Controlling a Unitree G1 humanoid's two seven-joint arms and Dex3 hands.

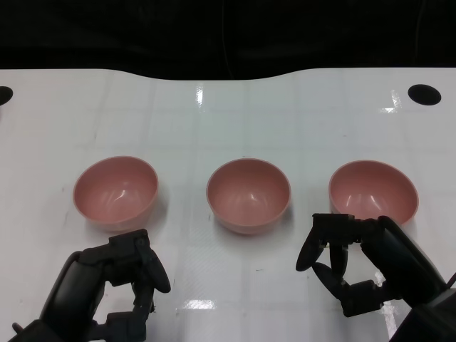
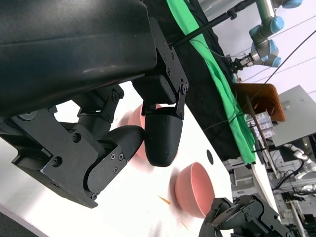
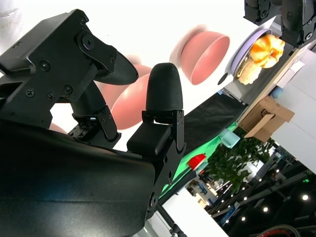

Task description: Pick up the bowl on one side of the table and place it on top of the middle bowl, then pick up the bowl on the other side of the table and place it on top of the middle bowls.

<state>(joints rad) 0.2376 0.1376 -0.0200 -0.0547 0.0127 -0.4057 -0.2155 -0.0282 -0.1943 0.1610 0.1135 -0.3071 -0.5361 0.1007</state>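
Left hand (image 1: 121, 274) hovers over the white bench (image 1: 228, 114), fingers closed, holding nothing; left pink plastic bowl (image 1: 115, 191) just ahead. Right hand (image 1: 356, 260) likewise closed, empty, right pink bowl (image 1: 373, 191) just beyond fingertips. Middle pink bowl (image 1: 249, 195) between them. All bowls empty.

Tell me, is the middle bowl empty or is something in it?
Empty. In the head view the middle bowl stands upright on the white table, and only its smooth pink inside shows, with no bowl stacked in it yet.
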